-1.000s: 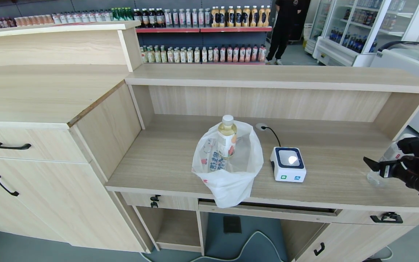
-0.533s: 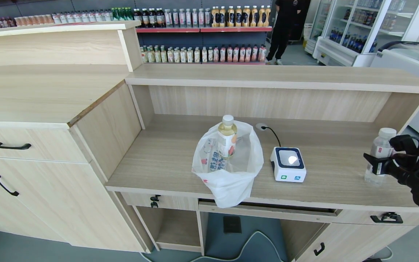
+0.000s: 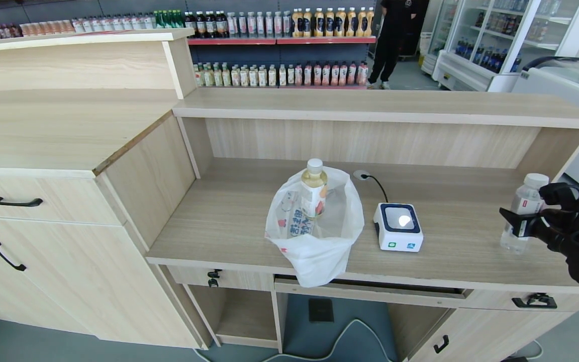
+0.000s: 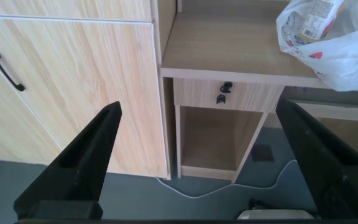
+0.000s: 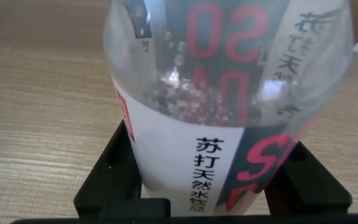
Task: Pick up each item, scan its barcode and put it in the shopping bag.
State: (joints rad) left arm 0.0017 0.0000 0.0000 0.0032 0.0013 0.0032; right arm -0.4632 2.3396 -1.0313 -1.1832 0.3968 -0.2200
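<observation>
At the wooden checkout counter (image 3: 249, 211) we stand partway through the job. The white shopping bag (image 3: 314, 246) sits well to the left of the right claw (image 3: 523, 224). It already holds one item, a beige drink bottle (image 3: 313, 191) standing upright with its cap above the rim. Between bag and claw, nearer the bag, the barcode scanner (image 3: 398, 227) rests with its window facing up. The claw's jaws are clamped around the labelled middle of a clear water bottle (image 3: 519, 213), which is upright with its cap above the fingers. Whether its base is clear of the counter we cannot tell. We judge this bottle neither scanned nor bagged, since it is well apart from the scanner. What is left, by our reading, is to carry it leftward over the scanner window, barcode turned to the glass, then on to the bag. The left claw (image 4: 197, 106) hangs with jaws wide apart, holding nothing, higher than the countertop and the bag.
</observation>
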